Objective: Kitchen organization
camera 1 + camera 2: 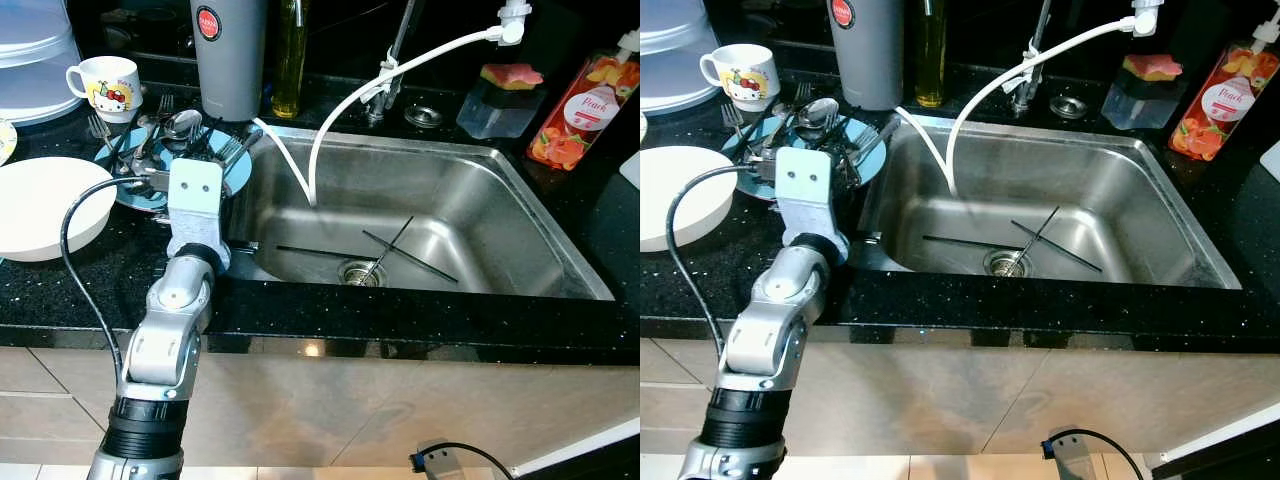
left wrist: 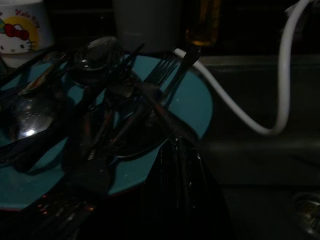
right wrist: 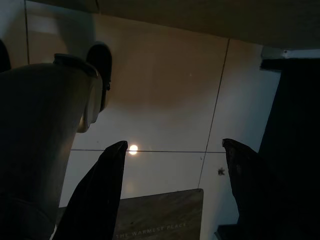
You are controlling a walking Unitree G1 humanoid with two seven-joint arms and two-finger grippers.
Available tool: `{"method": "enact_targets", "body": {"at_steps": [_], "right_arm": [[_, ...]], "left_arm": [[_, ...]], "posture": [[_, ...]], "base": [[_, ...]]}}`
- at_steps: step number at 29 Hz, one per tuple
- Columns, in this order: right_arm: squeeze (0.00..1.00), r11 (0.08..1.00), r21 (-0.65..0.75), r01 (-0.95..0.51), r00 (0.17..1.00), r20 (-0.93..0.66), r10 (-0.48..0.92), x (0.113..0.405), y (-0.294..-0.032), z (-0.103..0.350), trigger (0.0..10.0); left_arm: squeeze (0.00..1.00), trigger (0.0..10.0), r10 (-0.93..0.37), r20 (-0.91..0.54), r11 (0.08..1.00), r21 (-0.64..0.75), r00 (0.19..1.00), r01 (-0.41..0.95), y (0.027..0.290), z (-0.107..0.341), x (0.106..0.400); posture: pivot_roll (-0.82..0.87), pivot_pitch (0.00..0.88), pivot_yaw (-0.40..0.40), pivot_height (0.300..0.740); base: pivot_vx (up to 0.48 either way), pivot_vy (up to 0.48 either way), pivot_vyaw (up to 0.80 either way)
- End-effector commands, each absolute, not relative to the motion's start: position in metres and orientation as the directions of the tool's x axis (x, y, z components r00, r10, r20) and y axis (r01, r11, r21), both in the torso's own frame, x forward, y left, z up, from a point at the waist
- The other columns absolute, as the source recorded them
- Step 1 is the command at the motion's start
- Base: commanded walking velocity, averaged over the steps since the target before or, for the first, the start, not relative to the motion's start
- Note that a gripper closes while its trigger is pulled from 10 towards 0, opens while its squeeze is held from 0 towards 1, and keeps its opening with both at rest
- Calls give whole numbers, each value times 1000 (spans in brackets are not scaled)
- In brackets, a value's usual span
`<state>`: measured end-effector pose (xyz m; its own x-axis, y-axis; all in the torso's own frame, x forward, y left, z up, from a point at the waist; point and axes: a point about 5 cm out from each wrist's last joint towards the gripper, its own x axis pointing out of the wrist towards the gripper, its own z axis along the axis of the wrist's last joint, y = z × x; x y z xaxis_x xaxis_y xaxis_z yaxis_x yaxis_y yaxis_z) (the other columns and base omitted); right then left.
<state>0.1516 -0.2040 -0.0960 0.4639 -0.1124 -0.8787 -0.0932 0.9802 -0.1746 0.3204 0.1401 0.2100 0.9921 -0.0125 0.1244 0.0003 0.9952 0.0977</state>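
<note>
A blue plate (image 1: 238, 168) on the black counter left of the sink carries a heap of forks and spoons (image 1: 178, 126). My left arm reaches over the counter edge to it, its white wrist block (image 1: 195, 195) covering the plate's near rim. In the left wrist view my left gripper (image 2: 177, 150) is over the plate's near edge (image 2: 192, 102) with its fingers pressed together. A utensil handle (image 2: 165, 115) runs right up to the tips; I cannot tell whether it is pinched. My right gripper (image 3: 175, 165) hangs open, pointing at the tiled floor.
The steel sink (image 1: 520, 210) holds three thin black sticks (image 1: 400, 250) over the drain. A white hose (image 1: 340, 100) loops into it. A white bowl (image 1: 40, 205), cartoon mug (image 1: 105, 85), grey canister (image 1: 228, 55), oil bottle (image 1: 290, 60) and soap bottle (image 1: 580, 105) stand around.
</note>
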Motion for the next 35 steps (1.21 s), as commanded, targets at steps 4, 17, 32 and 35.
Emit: {"method": "enact_targets", "body": {"at_steps": [4, 17, 32, 35], "right_arm": [[0, 980, -177, -91, 442, -889, -120, 144, -203, -99, 10000], [0, 980, -179, -81, 439, -890, -126, 143, -207, -99, 10000], [0, 979, -182, -86, 436, -891, -127, 141, -208, -99, 10000], [0, 979, -181, -92, 435, -892, -124, 141, -206, -100, 10000]], "left_arm": [[0, 10000, 4, 65, 993, 121, 998, -12, 141, 204, 323], [0, 10000, -25, 60, 987, 159, 998, 15, 140, 191, 320], [0, 10000, -28, 133, 981, 194, 991, 1, 140, 190, 315], [0, 10000, -24, 141, 983, 182, 990, -3, 140, 192, 316]], "posture": [[235, 42, -93, 740], [236, 54, -88, 740], [229, 62, -96, 740], [230, 61, -98, 740]], "base": [[0, 0, 0], [0, 0, 0], [0, 0, 0], [0, 0, 0]]}}
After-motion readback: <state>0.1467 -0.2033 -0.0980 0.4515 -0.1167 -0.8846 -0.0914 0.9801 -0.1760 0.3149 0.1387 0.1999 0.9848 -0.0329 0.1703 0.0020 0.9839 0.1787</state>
